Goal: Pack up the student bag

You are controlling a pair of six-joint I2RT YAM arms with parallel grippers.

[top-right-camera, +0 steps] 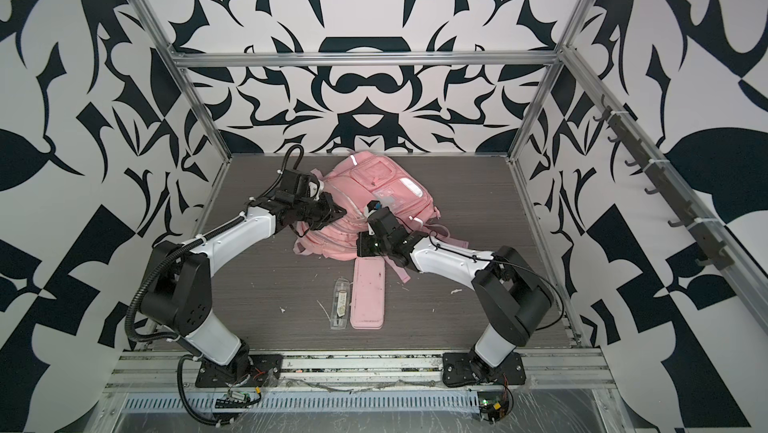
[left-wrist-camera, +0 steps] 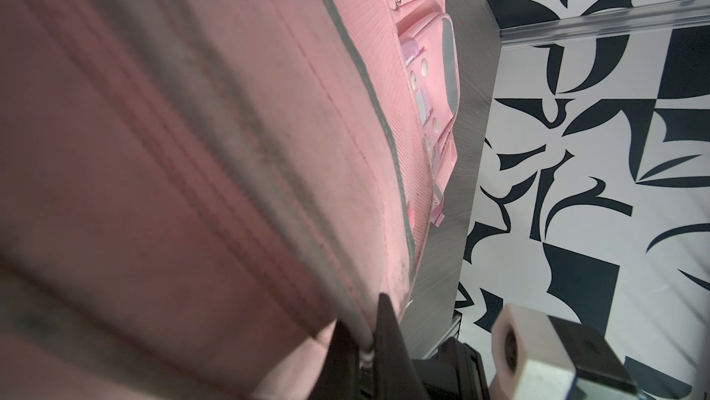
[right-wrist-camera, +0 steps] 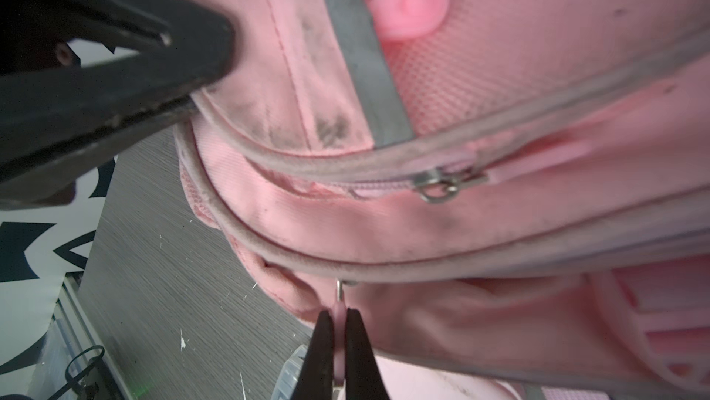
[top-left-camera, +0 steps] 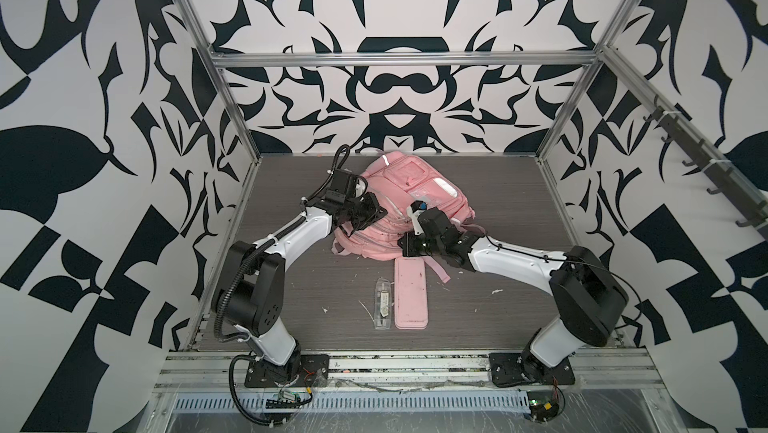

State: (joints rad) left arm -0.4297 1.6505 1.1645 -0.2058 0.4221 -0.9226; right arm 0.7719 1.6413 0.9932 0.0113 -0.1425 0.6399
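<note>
The student bag [top-left-camera: 401, 202] lies front-up toward the back of the grey table [top-left-camera: 498, 293] in both top views, its straps trailing toward the near edge. The left arm reaches in from the left, elbow raised and forearm sloping up to the bag's left flank, where the left gripper [top-left-camera: 379, 214] meets the fabric. The right arm comes in low from the right with its wrist bent, and the right gripper [top-left-camera: 405, 246] sits at the bag's near edge. From up here neither set of fingertips can be made out (the wrist housings cover them). A pink pencil case [top-left-camera: 410, 293] and a clear plastic box [top-left-camera: 383, 304] lie side by side just in front of the bag.

In the left wrist view the bag fills most of the frame, its nearest fabric blurred. The left gripper's dark fingers [left-wrist-camera: 386, 325], partly cut off by the frame edge, are clamped together on a pale piped seam [left-wrist-camera: 363, 334] of the bag.

In the right wrist view the right gripper's two thin black fingers [right-wrist-camera: 324, 344] are pinched tight on a small pink zip pull [right-wrist-camera: 339, 311] hanging from a metal ring at the bag's lower seam. The pull's far end is hidden between them. The left gripper shows here too, closed on the bag's piped rim. A second metal slider [right-wrist-camera: 438, 185] sits untouched on another zip.
</note>
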